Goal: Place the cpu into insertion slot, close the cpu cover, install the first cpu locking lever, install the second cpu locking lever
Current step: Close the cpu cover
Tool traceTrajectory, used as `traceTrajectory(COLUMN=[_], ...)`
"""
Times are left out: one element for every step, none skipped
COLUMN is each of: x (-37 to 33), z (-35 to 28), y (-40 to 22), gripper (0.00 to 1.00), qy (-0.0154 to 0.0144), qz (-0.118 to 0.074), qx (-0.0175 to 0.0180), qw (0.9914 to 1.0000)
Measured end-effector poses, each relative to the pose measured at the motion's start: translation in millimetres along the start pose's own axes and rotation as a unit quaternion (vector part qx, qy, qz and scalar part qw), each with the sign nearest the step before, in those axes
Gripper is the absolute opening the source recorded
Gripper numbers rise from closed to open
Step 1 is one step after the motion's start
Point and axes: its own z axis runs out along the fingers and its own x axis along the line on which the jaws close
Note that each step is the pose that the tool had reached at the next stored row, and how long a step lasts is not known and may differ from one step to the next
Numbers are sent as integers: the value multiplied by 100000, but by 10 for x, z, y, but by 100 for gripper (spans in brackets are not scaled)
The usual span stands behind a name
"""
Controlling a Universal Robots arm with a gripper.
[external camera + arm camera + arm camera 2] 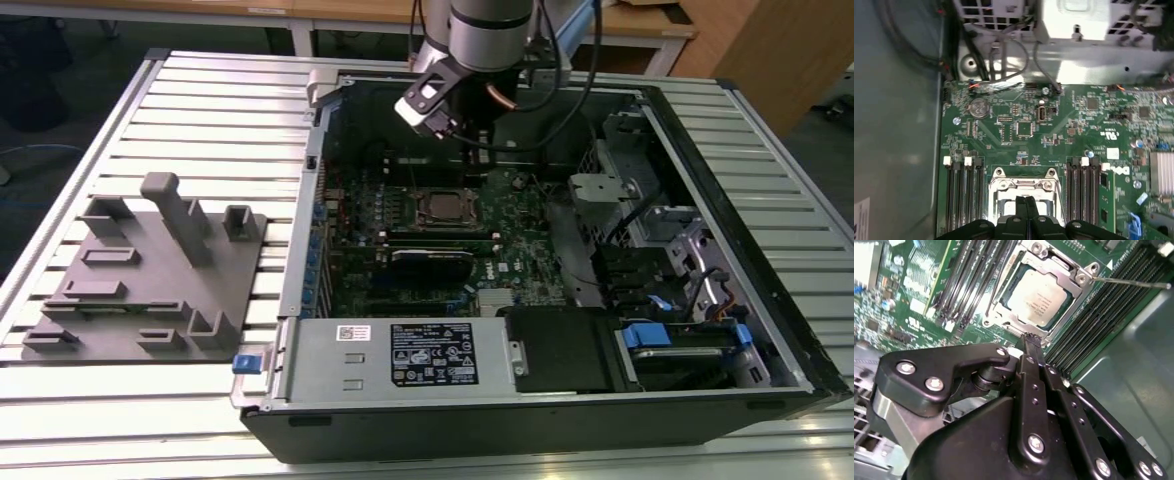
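The cpu lies flat in the insertion slot, its silver-grey top facing up. The cpu cover is down around it as a silvery frame with a square window. One thin locking lever sticks out sideways over the memory slots. Another rod runs along the opposite side of the socket. My gripper hangs just above the socket's edge, its two black fingers pressed together with nothing between them. In the first wrist view the gripper covers the middle of the socket.
The green motherboard sits inside an open black computer case on a slatted table. Memory slots flank the socket. A power supply and drive cage stand nearby. A grey fixture block lies at the exterior view's left.
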Motion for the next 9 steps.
traceTrajectory(x=[0, 0, 0, 0, 0, 0, 0, 0, 0], z=[2, 3, 4, 5, 7, 9, 11, 12, 13], y=[0, 0, 0, 0, 0, -1, -1, -1, -1], gripper=[10, 10, 10, 10, 10, 10, 10, 10, 10], qy=[64, 115, 163, 216, 273, 332, 386, 441, 493], qz=[-952, -1816, -2666, -3525, -4424, -5315, -6216, -7162, -8023], qx=[-24, -41, -57, -75, -95, -117, -133, -150, -168], qw=[99995, 99983, 99964, 99938, 99902, 99858, 99806, 99742, 99676])
